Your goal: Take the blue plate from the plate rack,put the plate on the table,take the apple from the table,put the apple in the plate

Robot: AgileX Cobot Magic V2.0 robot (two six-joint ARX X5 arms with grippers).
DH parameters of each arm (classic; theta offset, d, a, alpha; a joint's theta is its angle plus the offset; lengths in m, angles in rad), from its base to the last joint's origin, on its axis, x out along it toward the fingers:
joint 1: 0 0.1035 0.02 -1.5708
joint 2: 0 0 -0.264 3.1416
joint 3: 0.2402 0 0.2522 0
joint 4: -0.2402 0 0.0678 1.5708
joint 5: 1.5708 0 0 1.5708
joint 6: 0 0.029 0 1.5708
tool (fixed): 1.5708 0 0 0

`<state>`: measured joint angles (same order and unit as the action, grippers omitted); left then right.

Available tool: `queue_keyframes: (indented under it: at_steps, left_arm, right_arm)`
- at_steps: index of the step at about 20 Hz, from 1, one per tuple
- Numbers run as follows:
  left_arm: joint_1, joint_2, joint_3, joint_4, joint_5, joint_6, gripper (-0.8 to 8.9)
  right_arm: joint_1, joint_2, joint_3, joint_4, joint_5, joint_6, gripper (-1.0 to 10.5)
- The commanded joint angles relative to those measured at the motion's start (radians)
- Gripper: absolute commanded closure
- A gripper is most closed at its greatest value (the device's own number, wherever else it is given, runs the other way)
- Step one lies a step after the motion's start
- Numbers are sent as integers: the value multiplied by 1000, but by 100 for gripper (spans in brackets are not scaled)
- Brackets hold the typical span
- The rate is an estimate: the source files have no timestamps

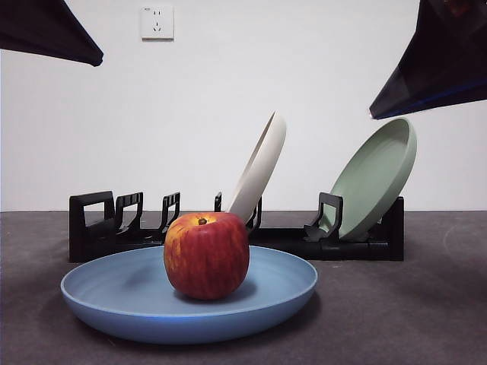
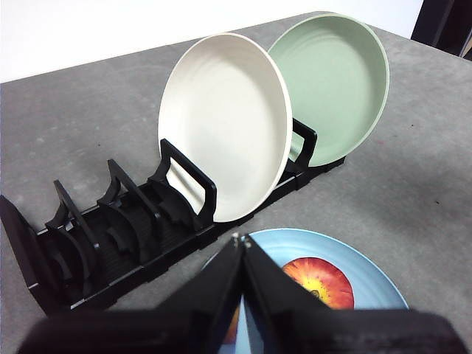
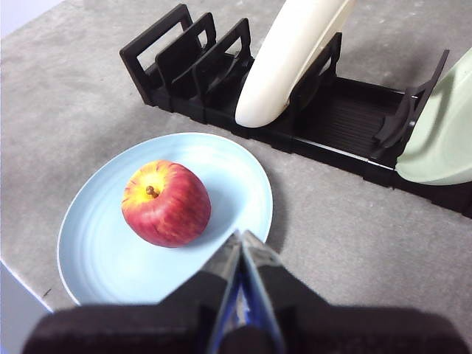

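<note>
Blue plate (image 1: 106, 300) nearest the front camera: lies flat on the table (image 1: 426, 304), just in front of the plate rack (image 1: 358, 247). Matte light blue, wide, shallow, low raised rim, faint concentric rings in the well.

Plate rack behind it: long, low, black, upright holders. Cream-white plate (image 1: 262, 171) leans in a middle slot, sage-green plate (image 1: 377, 179) at one end; the slots at the other end stand bare.

Apple (image 1: 207, 255) sits upright in the plate, slightly off centre. Red skin, yellow-orange streaks round the top, short dark stem.

Left gripper (image 2: 241, 240) hangs above plate and rack, jaws pressed together, holding nothing. Right gripper (image 3: 241, 237) hangs to the right of the blue plate, jaws likewise together, nothing between them. Both are clear of everything.

Judgement: task looks complete, so the step in hand is pulling the arms away. Do it well by lifting straight up first, staying clear of the leaning plates, and leaving the apple undisturbed, since it could roll.
</note>
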<state>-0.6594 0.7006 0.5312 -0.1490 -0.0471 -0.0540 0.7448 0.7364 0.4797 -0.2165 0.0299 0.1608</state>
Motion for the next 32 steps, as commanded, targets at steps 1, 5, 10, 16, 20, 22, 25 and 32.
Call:
queue_keyframes:
  at_steps: [1,5,10,16,20,22,25,32]
  left_arm:
    - [4,-18,-4,-31,-5,11,817]
    - [119,-159,-39,-42,4,101,817]
    - [340,-387,-275,103,4,27,817]
    - [528,-573,-468,149,5,28,817]
    - [604,-636,-505,92,5,27,817]
    - [628,-657,-513,39,4,27,817]
    - [658,-692,-520,-39,5,20,817]
    - [693,-698,-526,-38,24,-80,817]
  right_arm:
    - [0,0,-7,3,3,6,946]
    - [0,0,-7,3,3,6,946]
    - [0,0,-7,2,3,6,946]
    - [0,0,-7,2,3,6,946]
    - [0,0,-7,2,3,6,946]
    - [0,0,-7,2,3,6,946]
    - [0,0,-7,2,3,6,946]
    - [0,0,-7,2,3,6,946]
